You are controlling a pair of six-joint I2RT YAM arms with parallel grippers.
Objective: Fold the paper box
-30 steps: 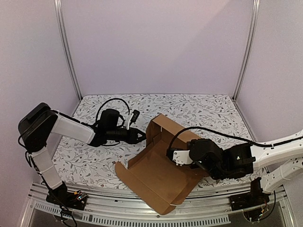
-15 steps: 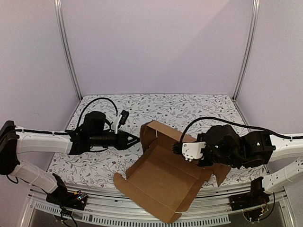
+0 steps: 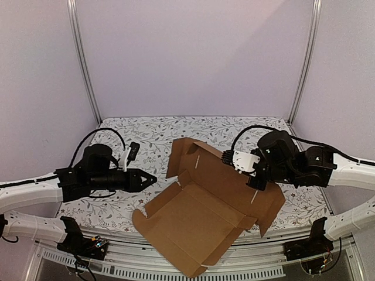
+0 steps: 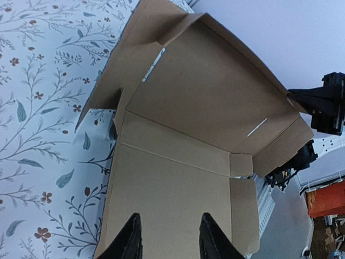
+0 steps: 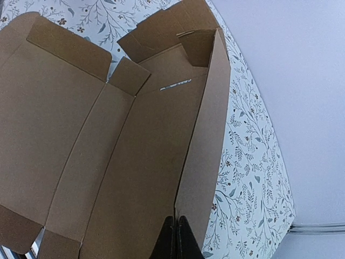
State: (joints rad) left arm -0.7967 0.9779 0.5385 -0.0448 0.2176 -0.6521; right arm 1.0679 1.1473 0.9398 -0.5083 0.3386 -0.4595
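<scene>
Right gripper point(image 5: 177, 222): my fingers pinched shut on edge of box point(image 3: 199, 216) side flap, flap standing upright. Left gripper point(image 4: 171, 221): my fingers apart, nothing between them, hovering left of box, not touching. Box mid-table point(image 3: 135, 132), opened out; front panel flat, overhanging near edge; back panel tilted up.

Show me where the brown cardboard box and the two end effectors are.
brown corrugated cardboard box point(image 3: 193, 228), top view, on its flat near panel.
left black end effector point(image 4: 170, 221), left wrist view, midway between its open fingertips.
right black end effector point(image 5: 176, 225), right wrist view, at its closed fingertips.
</scene>
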